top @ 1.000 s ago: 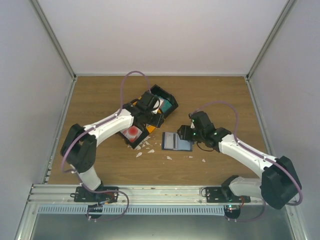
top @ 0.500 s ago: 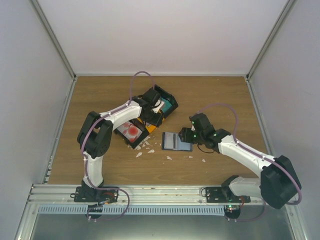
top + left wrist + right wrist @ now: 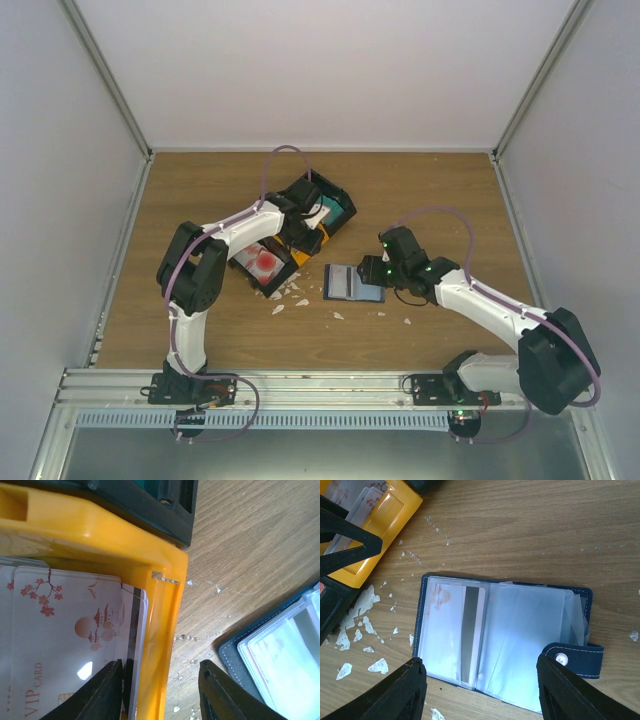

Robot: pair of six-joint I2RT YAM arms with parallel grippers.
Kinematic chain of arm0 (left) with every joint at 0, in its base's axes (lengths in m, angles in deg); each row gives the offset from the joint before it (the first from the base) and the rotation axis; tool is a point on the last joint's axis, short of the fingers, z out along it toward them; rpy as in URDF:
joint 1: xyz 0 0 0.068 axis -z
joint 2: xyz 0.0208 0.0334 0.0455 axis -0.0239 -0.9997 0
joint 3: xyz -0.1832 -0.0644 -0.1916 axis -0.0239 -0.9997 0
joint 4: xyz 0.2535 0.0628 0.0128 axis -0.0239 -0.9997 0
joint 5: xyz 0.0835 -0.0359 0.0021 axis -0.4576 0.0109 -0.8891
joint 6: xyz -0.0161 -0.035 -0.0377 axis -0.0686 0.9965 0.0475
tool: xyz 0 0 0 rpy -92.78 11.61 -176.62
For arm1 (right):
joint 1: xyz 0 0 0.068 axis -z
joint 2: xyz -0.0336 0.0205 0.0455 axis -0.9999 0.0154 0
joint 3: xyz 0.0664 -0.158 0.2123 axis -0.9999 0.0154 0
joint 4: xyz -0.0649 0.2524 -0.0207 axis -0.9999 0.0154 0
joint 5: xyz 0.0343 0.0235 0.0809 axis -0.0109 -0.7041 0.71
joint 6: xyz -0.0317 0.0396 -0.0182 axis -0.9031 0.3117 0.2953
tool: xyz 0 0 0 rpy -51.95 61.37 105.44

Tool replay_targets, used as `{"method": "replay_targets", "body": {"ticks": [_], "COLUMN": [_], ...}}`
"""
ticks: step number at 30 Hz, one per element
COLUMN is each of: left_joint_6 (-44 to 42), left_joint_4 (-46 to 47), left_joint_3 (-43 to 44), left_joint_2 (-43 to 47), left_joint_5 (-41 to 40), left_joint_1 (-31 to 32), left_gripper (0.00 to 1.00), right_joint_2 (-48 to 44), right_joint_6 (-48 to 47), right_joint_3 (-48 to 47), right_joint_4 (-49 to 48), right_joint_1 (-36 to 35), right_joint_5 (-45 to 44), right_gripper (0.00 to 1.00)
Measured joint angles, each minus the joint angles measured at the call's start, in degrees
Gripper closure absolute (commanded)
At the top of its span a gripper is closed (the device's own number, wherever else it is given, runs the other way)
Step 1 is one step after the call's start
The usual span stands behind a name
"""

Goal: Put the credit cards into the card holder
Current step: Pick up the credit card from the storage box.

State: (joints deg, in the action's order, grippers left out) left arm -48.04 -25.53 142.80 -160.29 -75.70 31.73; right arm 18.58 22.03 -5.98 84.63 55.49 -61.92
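The navy card holder (image 3: 502,642) lies open on the table, with one card (image 3: 465,630) with a dark stripe in its left clear sleeve and the snap tab (image 3: 570,657) at the right. My right gripper (image 3: 480,660) is open and hovers over it, with its jaws wide to either side. My left gripper (image 3: 161,664) is open and straddles the orange bin's wall (image 3: 160,630). One finger is inside against the pinkish-beige cards (image 3: 65,630); the other is outside over the table. The holder's corner shows in the left wrist view (image 3: 280,655).
In the top view, the orange bin (image 3: 318,238) sits between a black bin with a teal card (image 3: 335,212) and a black bin with a red-blotched white card (image 3: 264,262). White scraps (image 3: 290,295) lie scattered left of the holder (image 3: 352,283). Side walls enclose the table.
My left arm has swung its elbow inward, and its gripper has shifted slightly right and down onto the orange bin's edge. The right arm and the holder have stayed put.
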Motion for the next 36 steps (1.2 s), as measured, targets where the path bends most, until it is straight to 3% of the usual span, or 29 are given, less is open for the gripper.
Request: {"method": "replay_targets", "body": {"ticks": [7,21,36], "left_joint_6": [0.0,0.4,0.8], "left_joint_4": [-0.2,-0.3,-0.4], "left_joint_3": [0.0,0.0,0.0], "left_joint_2": [0.2,1.9,3.3], "left_joint_5": [-0.3,0.4,-0.9], "left_joint_1": [-0.3,-0.3,-0.3], "left_gripper": [0.71,0.84,0.91], "right_joint_2": [0.0,0.0,0.0], "right_joint_6": [0.0,0.0,0.0], "right_joint_3": [0.0,0.0,0.0], "right_joint_4": [0.0,0.0,0.0], "right_joint_1": [0.1,0.2,0.3], "right_joint_5": [0.1,0.2,0.2], "right_gripper": [0.39,0.39,0.39]}}
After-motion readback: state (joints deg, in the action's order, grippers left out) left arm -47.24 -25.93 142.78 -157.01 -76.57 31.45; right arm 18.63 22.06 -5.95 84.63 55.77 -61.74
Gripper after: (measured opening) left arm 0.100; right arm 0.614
